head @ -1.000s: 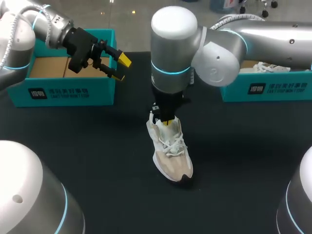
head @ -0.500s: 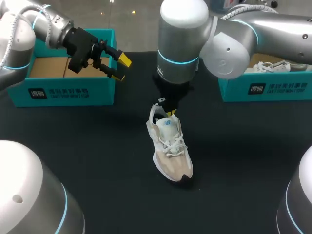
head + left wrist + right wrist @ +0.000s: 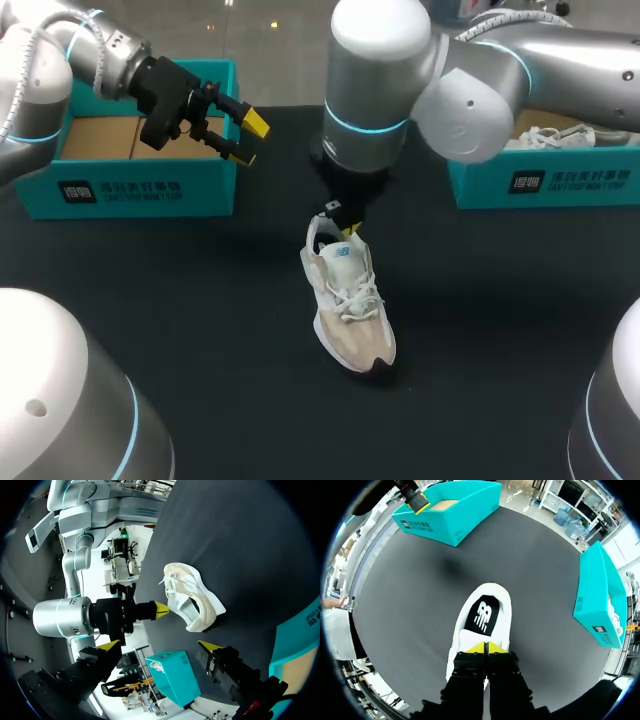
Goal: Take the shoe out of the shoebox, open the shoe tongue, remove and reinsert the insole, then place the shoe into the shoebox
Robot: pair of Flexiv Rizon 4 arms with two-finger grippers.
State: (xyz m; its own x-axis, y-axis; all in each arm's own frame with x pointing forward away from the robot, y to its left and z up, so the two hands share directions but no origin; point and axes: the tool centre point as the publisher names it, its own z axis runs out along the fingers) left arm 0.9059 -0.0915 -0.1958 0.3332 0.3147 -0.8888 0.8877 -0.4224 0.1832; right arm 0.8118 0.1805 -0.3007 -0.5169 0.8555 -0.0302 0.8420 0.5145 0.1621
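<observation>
A white and beige shoe [image 3: 350,310] stands upright on the black table [image 3: 480,330], toe toward the near edge. My right gripper [image 3: 345,222] hangs just above its heel opening, yellow tips pressed together, shut with nothing between them. In the right wrist view the gripper [image 3: 485,647] sits over the white tongue [image 3: 470,639], and the black insole [image 3: 482,614] shows inside the shoe [image 3: 495,597]. My left gripper [image 3: 243,138] is open, held in the air beside the left teal box [image 3: 130,190]. From the left wrist view, the shoe [image 3: 192,597] lies ahead of the open gripper [image 3: 157,645].
A second teal box [image 3: 545,180] at the right back holds another white shoe [image 3: 545,137]. Both boxes appear in the right wrist view, the left box [image 3: 450,510] and the right box [image 3: 597,595]. Black table surface surrounds the shoe.
My right arm has lifted up and back, taking its shut gripper out of the shoe's opening; the tongue now shows. The shoe and the left arm have stayed put.
</observation>
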